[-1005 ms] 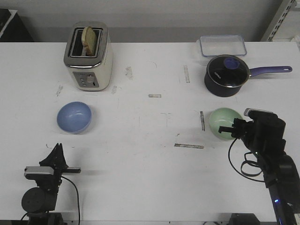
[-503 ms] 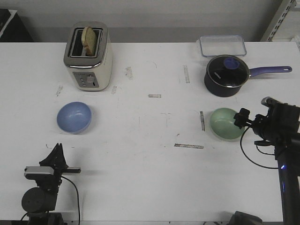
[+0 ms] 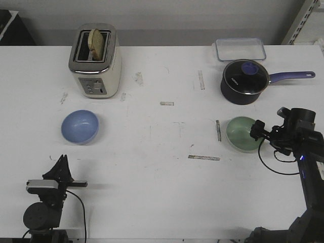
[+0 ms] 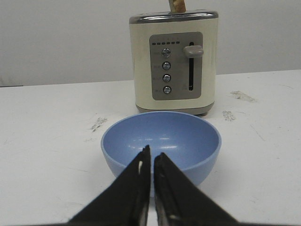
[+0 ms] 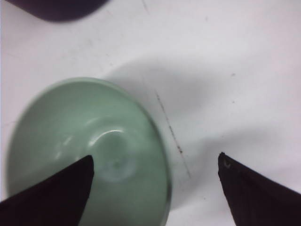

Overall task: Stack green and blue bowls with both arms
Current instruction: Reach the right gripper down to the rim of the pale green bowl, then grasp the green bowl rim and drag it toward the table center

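Your right hand [image 3: 256, 130] is spread wide over the green bowl's [image 3: 243, 133] rim at right of frame, gripping nothing. Your left hand [image 4: 151, 162] is pinched closed and empty, low left, near the blue bowl [image 3: 80, 126].

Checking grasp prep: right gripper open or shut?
Open. In the right wrist view the right gripper has its fingers spread wide, straddling the green bowl's rim.
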